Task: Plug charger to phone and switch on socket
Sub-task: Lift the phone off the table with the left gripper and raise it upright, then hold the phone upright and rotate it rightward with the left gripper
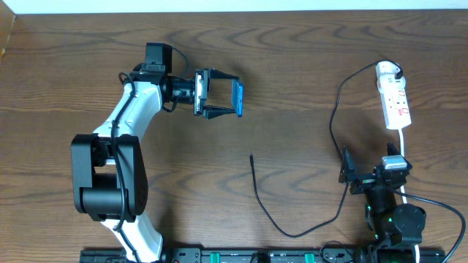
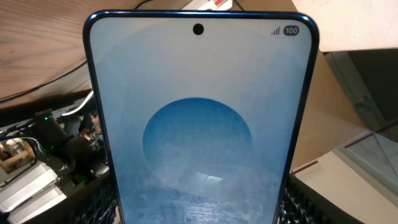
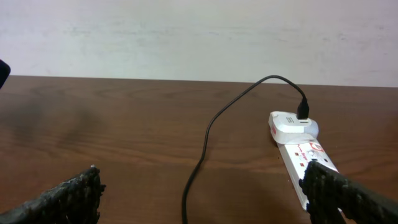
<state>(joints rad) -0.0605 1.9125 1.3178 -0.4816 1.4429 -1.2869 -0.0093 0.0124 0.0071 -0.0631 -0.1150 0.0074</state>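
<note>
Left gripper (image 1: pixel 228 96) pinches the phone (image 1: pixel 238 97) across its long edges. I see it stood on edge above the table (image 1: pixel 292 58). The lit blue screen faces the wrist camera and fills that view, with the pads (image 2: pixel 102 205) just showing at the bottom corners.

Charger (image 1: pixel 257 191): free tip lies on bare wood on the near side of the phone, well apart from it. The cable loops toward the near edge, then climbs to the white adapter (image 3: pixel 292 124) in the socket (image 1: pixel 395 98), far right.

Right gripper (image 1: pixel 371 162) is spread wide, holding nothing. It sits near side of the socket (fingers either side of the frame in its wrist view), not touching it.
</note>
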